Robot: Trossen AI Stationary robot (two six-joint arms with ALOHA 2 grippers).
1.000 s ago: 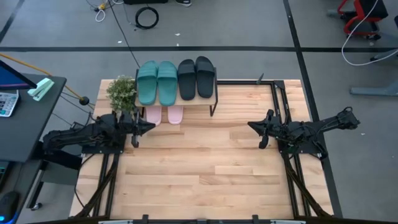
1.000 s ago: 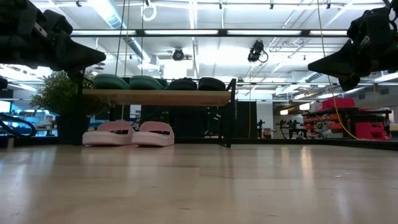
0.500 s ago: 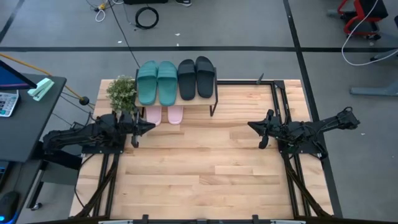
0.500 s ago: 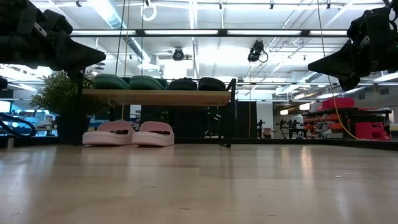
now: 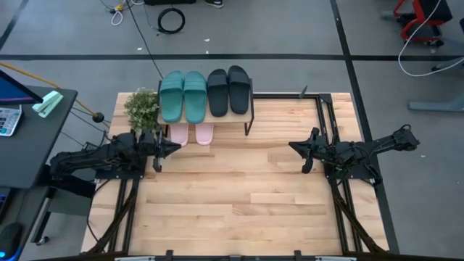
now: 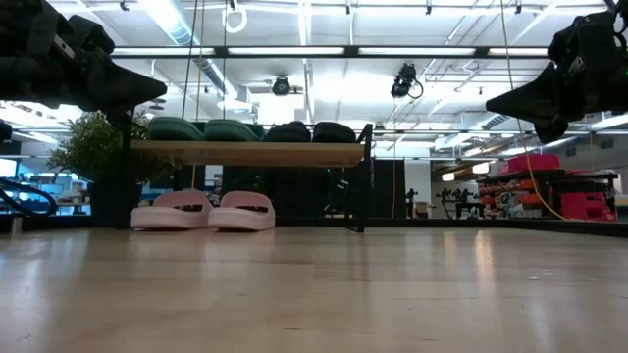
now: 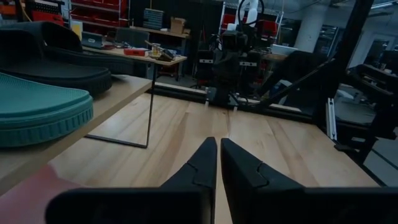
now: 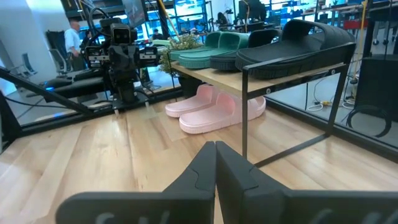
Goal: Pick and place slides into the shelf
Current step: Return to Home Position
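Left hand [image 5: 168, 148] and right hand [image 5: 299, 148]: both closed, empty (slides [image 5: 194, 94] stowed). Hold each still, level, clear of the shelf [image 5: 217, 119].

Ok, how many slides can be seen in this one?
6. Two teal slides and two black slides lie on top of the shelf; two pink slides sit beneath it, under the teal pair. None looks hidden.

Teal slides [image 5: 183, 96], black slides [image 5: 228, 90] side by side atop shelf [image 6: 250, 154]; pink slides [image 5: 191, 133] beneath (half hidden from above).
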